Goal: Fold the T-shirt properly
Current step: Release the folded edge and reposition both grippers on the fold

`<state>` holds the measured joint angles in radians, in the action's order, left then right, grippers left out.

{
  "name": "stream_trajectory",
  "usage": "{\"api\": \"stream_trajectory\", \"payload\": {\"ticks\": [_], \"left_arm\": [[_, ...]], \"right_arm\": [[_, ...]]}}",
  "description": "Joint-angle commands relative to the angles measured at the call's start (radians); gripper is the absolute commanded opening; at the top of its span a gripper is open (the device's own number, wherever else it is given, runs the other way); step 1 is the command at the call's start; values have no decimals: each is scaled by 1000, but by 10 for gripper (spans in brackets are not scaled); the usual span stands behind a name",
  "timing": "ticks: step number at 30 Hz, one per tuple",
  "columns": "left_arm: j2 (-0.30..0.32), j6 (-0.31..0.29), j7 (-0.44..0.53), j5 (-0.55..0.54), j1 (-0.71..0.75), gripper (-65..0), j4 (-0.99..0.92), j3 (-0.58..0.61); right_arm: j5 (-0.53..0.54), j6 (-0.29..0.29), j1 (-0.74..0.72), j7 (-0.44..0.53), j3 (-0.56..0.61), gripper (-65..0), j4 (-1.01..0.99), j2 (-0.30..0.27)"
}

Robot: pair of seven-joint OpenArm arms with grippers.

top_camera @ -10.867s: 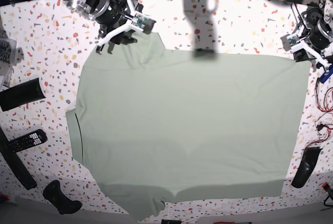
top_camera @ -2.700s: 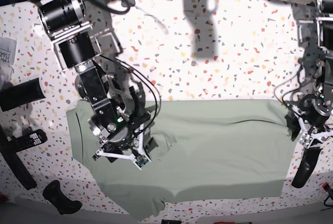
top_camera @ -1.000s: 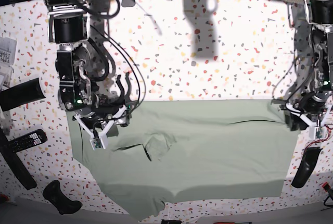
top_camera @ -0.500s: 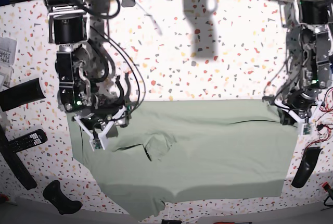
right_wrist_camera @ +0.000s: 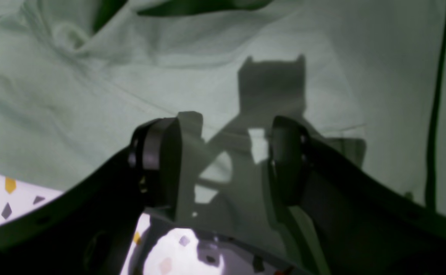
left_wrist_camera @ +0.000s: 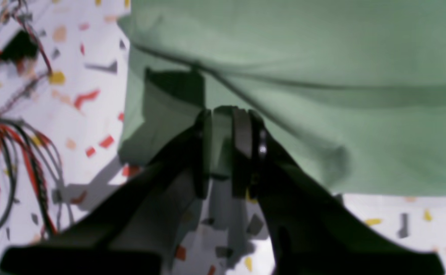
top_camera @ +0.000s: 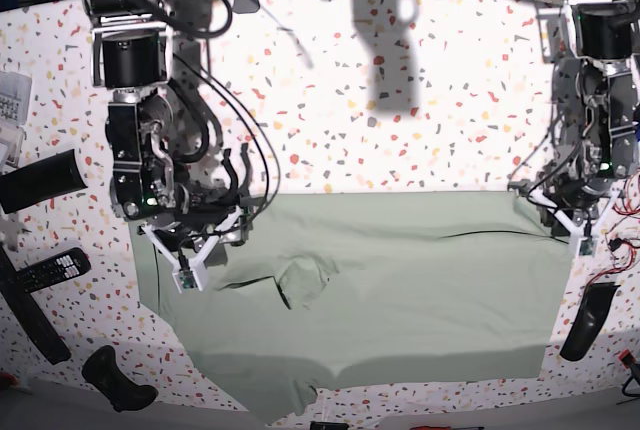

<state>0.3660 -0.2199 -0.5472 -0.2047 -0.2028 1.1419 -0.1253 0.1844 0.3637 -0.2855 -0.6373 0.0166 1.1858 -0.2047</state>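
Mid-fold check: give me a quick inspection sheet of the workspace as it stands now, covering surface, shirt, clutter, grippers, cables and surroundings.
Surface: white speckled table, far half bare.
Job's things: T-shirt folded over once, straight fold edge across the table's middle; a rumpled crease near its collar end.
Clutter: remote control, black bar and black handle-shaped piece on one side; dark curved object on the other.
Grippers: left gripper slightly open over the T-shirt's corner edge, holding nothing; right gripper open over the cloth, holding nothing.
Cables: red and black wires on the table beside the left gripper.
Surroundings: nothing seen beyond the arm bases.
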Motion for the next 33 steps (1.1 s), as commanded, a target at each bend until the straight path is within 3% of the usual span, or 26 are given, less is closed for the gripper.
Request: {"api": "stream_trajectory", "payload": {"ticks": [1,26,33], "left_arm": [[16,0,40,-5,-23,-577,6,-5],[11,-62,107,6,-99,-538,-74,-5],[11,-134,195,5,-100,-538,-194,-5]], "right_arm": [[10,6,-30,19,-3,-286,16,-5],[6,6,-30,45,-3,-286,16,-5],[6,6,-29,45,-3,-286,16,-5]]}}
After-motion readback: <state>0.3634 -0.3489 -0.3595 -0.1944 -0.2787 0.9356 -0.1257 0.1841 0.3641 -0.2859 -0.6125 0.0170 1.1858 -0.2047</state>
